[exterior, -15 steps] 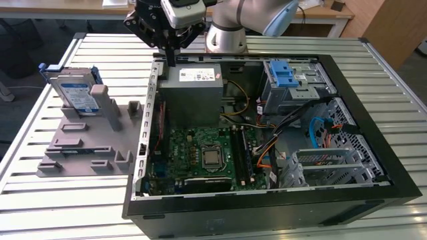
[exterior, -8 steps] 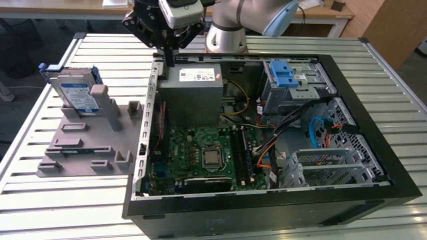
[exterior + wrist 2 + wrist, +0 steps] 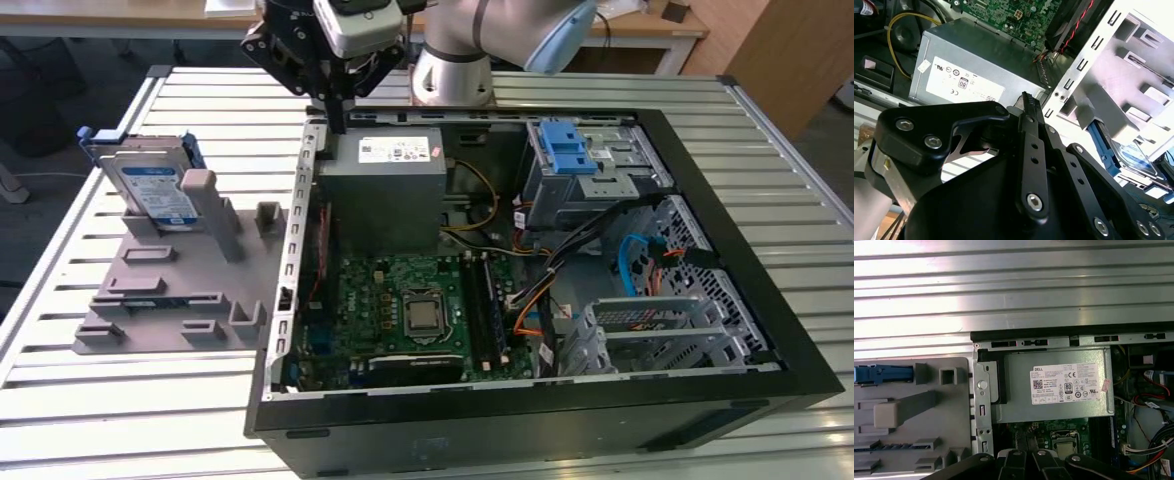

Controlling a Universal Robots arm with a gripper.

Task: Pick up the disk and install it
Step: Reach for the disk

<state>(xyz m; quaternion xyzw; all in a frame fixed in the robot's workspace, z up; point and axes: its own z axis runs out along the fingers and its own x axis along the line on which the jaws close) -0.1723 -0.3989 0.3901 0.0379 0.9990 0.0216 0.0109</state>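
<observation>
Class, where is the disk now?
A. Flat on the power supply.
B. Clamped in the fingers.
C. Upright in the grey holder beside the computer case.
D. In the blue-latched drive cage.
C: in the exterior view the disk stands on edge in the grey holder, outside the computer case.

Open black tower case (image 3: 534,412) lying on its side on the slatted metal table (image 3: 120,420), spreading from the exterior view's centre out to 4 o'clock. Inside, a grey power supply (image 3: 387,195) with a white sticker sits at the case's 11 o'clock. The green motherboard (image 3: 387,300) is at 7, with the processor socket (image 3: 423,312) in its middle. At 1 o'clock there's a blue-latched metal cage (image 3: 607,170). At 5 o'clock, a second cage (image 3: 654,335), and loose cables (image 3: 534,295) run between them. Out at the view's 9 o'clock, a grey moulded fixture (image 3: 174,290) rests on the table.
</observation>
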